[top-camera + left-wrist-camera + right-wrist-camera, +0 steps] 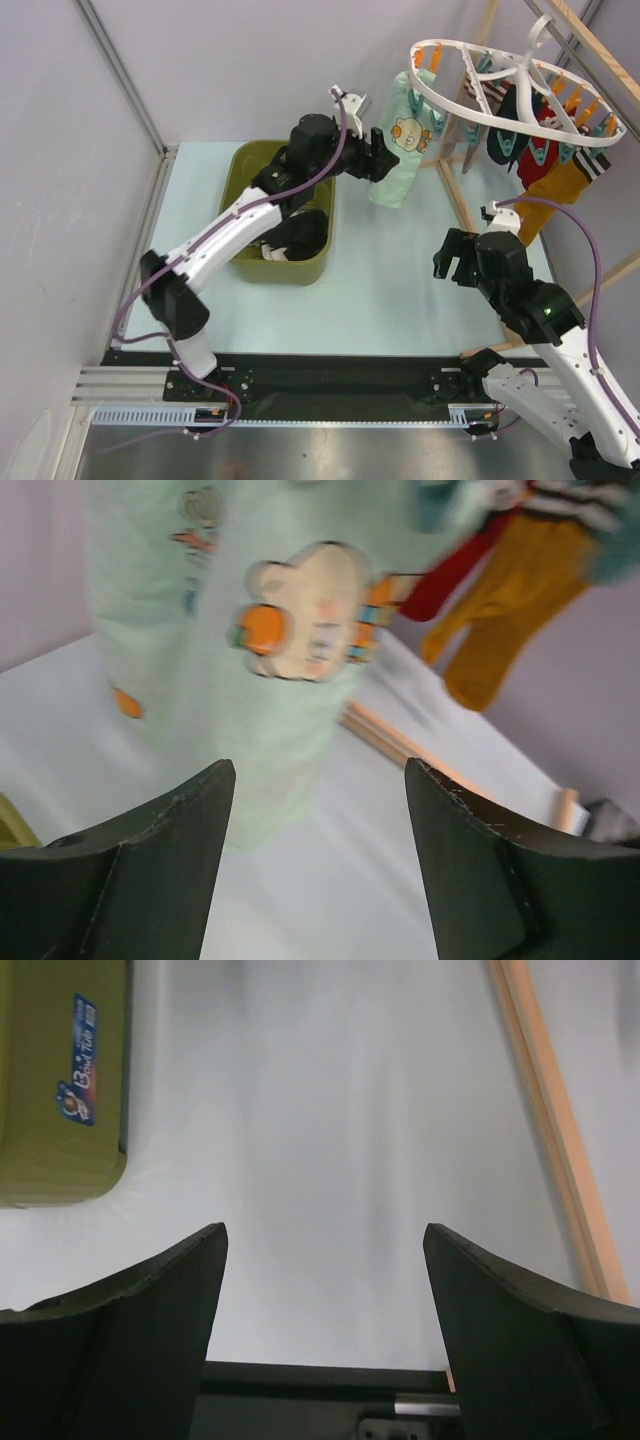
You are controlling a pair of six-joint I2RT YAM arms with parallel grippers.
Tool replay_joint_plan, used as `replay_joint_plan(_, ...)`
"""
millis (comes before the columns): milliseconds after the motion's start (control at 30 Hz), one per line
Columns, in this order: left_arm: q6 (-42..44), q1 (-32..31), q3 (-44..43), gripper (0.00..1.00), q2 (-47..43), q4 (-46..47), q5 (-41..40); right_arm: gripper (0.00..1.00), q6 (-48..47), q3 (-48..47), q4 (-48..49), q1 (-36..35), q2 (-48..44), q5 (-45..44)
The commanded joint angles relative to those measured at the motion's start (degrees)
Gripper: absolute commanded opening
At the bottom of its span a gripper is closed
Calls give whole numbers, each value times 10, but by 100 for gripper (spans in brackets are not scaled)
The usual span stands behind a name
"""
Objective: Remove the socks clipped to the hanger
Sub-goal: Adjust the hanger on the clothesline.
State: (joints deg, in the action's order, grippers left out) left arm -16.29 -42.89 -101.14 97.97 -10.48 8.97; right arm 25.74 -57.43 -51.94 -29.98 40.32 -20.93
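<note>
Over the right side of the surface (400, 290), the right gripper (458, 262) hangs with its jaws wide apart and nothing between them; its wrist view shows only bare surface below, a corner of the olive tub (60, 1090) and a rail of the wooden rack (550, 1110). Farther back, the left gripper (380, 155) reaches past the tub, its jaws also spread wide and empty, just beside the mint bear-print sock (395, 180). That sock hangs clipped to the white hanger (478, 118) at the far right, with the mustard sock (555, 190), red sock (545, 115) and black sock (500, 135) dangling behind. The likely risks are that the jaws close on a thin edge of fabric and slip, or that a pull swings the whole hanger because the peg holds on. Only the overhead view shows the pegs clearly and a few socks lying in the tub. Only the left wrist view, though blurred, shows the sock ahead of the fingertips rather than between them.
</note>
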Motion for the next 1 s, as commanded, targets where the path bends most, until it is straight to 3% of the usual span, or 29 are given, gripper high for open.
replay_joint_plan(0,44,19,-47,75,74,14,-37,86,-24,0,37,0,-8,47)
replay_joint_plan(133,107,19,-80,79,137,46,16,87,-36,-1,47,0,-19,84)
replay_joint_plan(333,103,25,-148,79,228,67,31,88,-48,-11,44,0,-31,108)
replay_joint_plan(433,88,27,-167,63,254,92,56,88,-53,-15,39,0,-42,101)
replay_joint_plan(533,67,33,-180,31,267,98,61,88,-56,-20,26,1,-52,92)
replay_joint_plan(667,47,42,-190,15,271,100,40,88,-55,-22,23,0,-61,93)
replay_joint_plan(767,14,68,-221,12,288,97,36,88,-53,-24,12,-1,-62,96)
replay_joint_plan(833,-29,85,-245,13,303,99,32,88,-47,-28,4,0,-64,94)
replay_joint_plan(933,-117,124,-265,35,331,123,47,88,-44,-29,1,0,-73,93)
replay_joint_plan(967,-142,134,-272,50,336,130,64,89,-39,-30,-3,0,-74,93)
